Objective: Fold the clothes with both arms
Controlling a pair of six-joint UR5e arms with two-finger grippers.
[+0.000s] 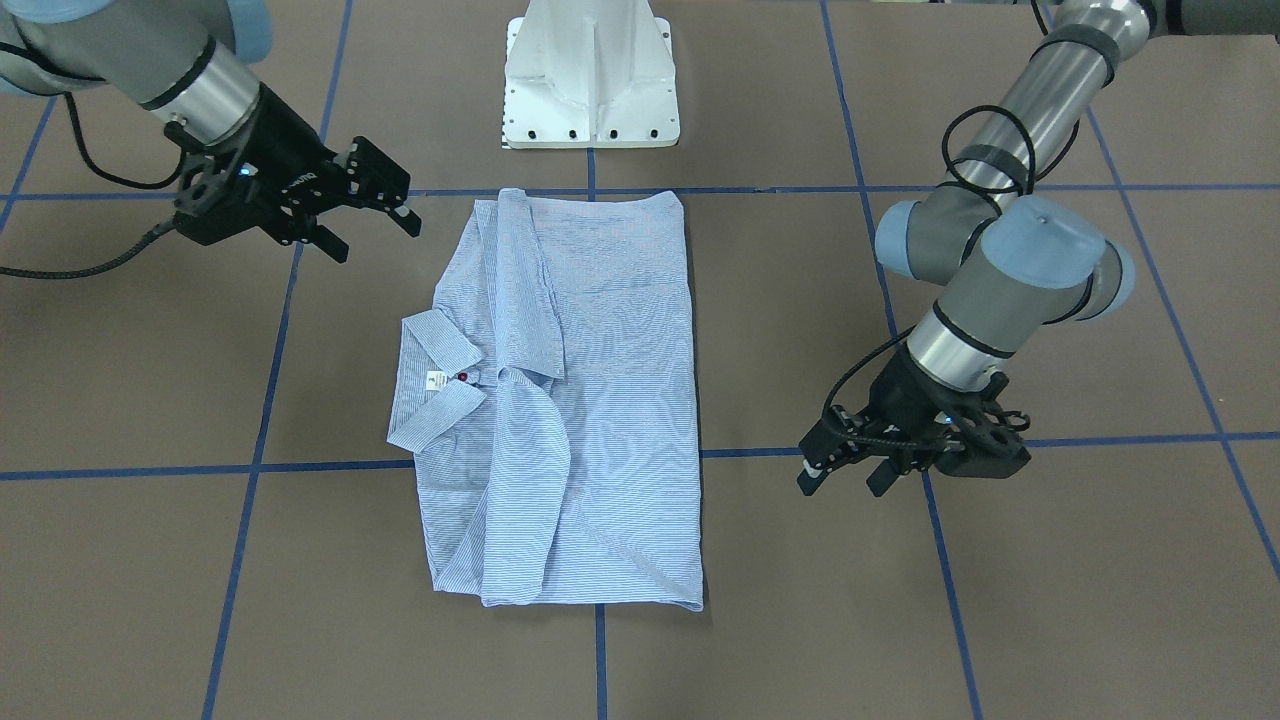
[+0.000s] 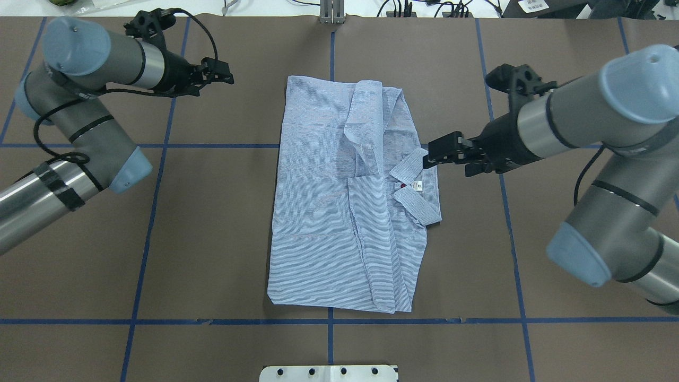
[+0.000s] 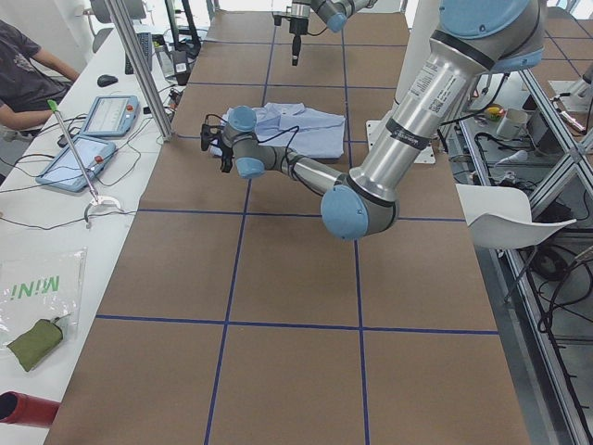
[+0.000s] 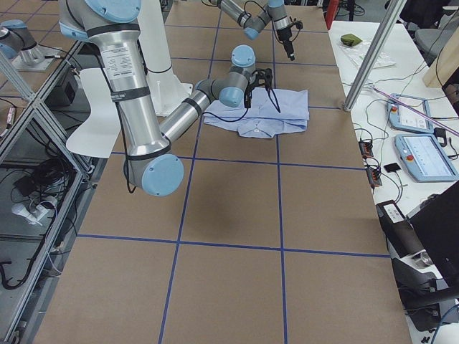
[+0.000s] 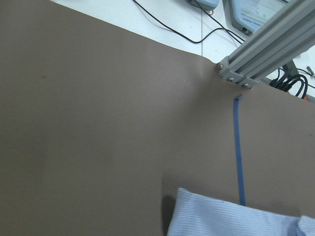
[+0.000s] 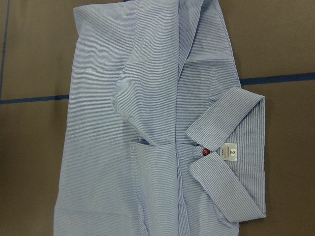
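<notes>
Checking the shirt (image 2: pixel 318 212): flat mid-table (image 2: pixel 212 239), already narrowed to a rectangle with sleeves laid in. Long axis running straight away from the robot, collar (image 2: pixel 421 207) midway along the long edge on the robot's right.

Reading the right tool (image 2: pixel 431 153) as spread and empty, hanging off that collar-side edge. Hard to pin where along the edge, since the overhead and front views disagree; probably well above the cloth.

Reading the left tool (image 2: pixel 227 73) as spread and empty too, off the far left corner and apart from the cloth. Only that corner showing, at the bottom of the left wrist view.

Guessing the next fold goes across the long axis, far end over to near end. Needs one tool per far corner. Nearer for left: the far left corner. For right: a shift along the collar edge to the far right corner.
</notes>
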